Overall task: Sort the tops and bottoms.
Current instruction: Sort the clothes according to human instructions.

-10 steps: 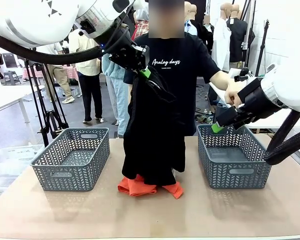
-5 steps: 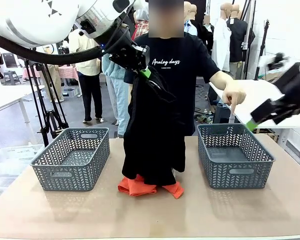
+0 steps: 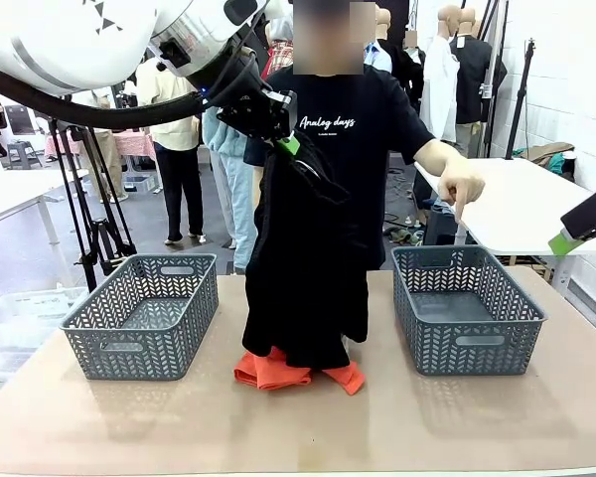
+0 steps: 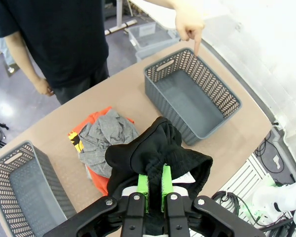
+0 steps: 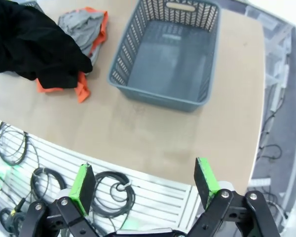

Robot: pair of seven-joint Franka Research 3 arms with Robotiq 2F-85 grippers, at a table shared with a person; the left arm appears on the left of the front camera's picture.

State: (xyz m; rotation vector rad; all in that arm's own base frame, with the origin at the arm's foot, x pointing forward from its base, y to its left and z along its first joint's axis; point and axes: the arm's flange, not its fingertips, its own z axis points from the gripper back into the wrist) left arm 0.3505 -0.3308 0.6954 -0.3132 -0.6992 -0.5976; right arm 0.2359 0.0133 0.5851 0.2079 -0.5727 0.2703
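Left gripper (image 3: 290, 145) clenched on black bottoms (image 3: 303, 268), which we see hanging over orange T-shirt (image 3: 278, 370), mid-table; right gripper (image 3: 568, 240) released, at right edge; person's hand (image 3: 463, 186) points down over right basket (image 3: 467, 343).

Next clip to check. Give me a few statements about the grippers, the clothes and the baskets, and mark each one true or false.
1. The left gripper is shut on the black garment, which hangs over the table. True.
2. The right gripper holds the orange T-shirt. False: its jaws stand open and empty, and the shirt lies on the table between the baskets.
3. The left basket and the right basket are both empty. True.
4. The person's hand points at the left basket. False: it points down at the right basket.
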